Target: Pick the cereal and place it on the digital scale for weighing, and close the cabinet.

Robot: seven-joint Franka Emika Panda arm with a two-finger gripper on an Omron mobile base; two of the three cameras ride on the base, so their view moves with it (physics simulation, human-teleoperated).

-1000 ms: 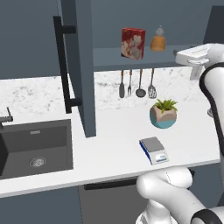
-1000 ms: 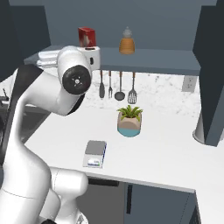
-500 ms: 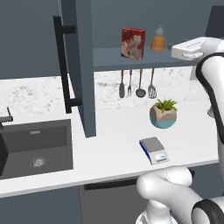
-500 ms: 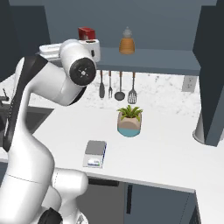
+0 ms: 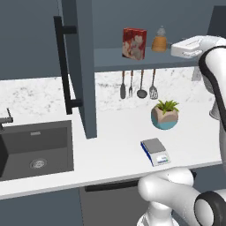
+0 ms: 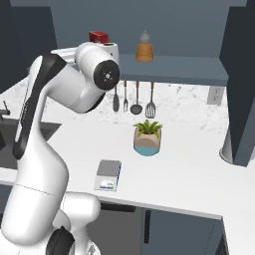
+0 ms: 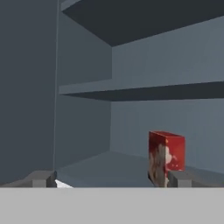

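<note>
The cereal is a small red box standing upright on the bottom shelf of the open cabinet. In the right base view only the cereal's top peeks over my arm. My gripper is open and empty at shelf height, right of the cereal and apart from it. In the hand view the cereal stands just behind the right fingertip. The digital scale lies flat near the counter's front edge, and in the right base view the digital scale sits in front of the plant.
An orange bottle stands on the shelf between the cereal and my hand. Utensils hang under the shelf, above a potted plant. The cabinet door's black handle juts over the counter. A sink lies at the left.
My hand has risen a little and drifted slightly left toward the cabinet. The cereal, bottle and scale have not moved.
</note>
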